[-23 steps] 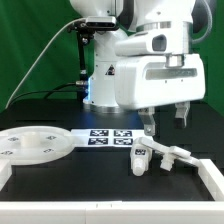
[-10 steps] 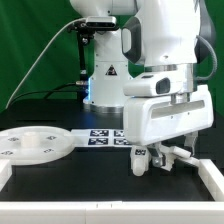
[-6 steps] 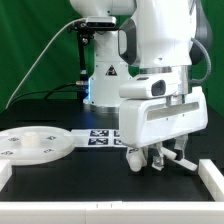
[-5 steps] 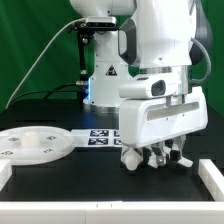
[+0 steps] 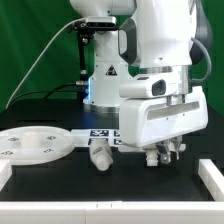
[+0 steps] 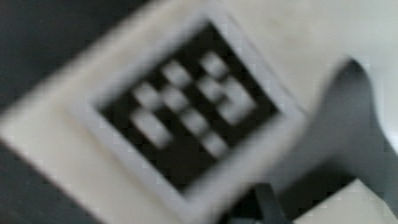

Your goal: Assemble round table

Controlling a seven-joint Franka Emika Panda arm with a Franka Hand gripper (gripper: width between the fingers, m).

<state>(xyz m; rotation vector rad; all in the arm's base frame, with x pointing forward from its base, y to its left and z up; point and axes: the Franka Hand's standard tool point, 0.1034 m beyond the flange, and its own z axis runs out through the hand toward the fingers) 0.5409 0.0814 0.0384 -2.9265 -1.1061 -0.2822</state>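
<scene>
The wide round disc (image 5: 35,145) lies flat at the exterior view's left, with small tags on it. The short thick leg (image 5: 100,156) lies tilted on the black table, just in front of the marker board (image 5: 108,137) and apart from the gripper. My gripper (image 5: 165,158) is low over the table at the right, and its fingers look shut with nothing clearly held. A small white part, probably the lobed foot (image 5: 176,155), shows partly hidden among the fingers. The wrist view is blurred: a white face with a checkered tag (image 6: 187,100) fills it.
A white raised border (image 5: 212,180) runs along the table's right and front edges. The robot's base (image 5: 105,75) stands behind the marker board. A green backdrop closes off the rear.
The gripper came down onto the leg and foot and its jaws closed. The leg slipped out to the exterior view's left and rolled a little.
</scene>
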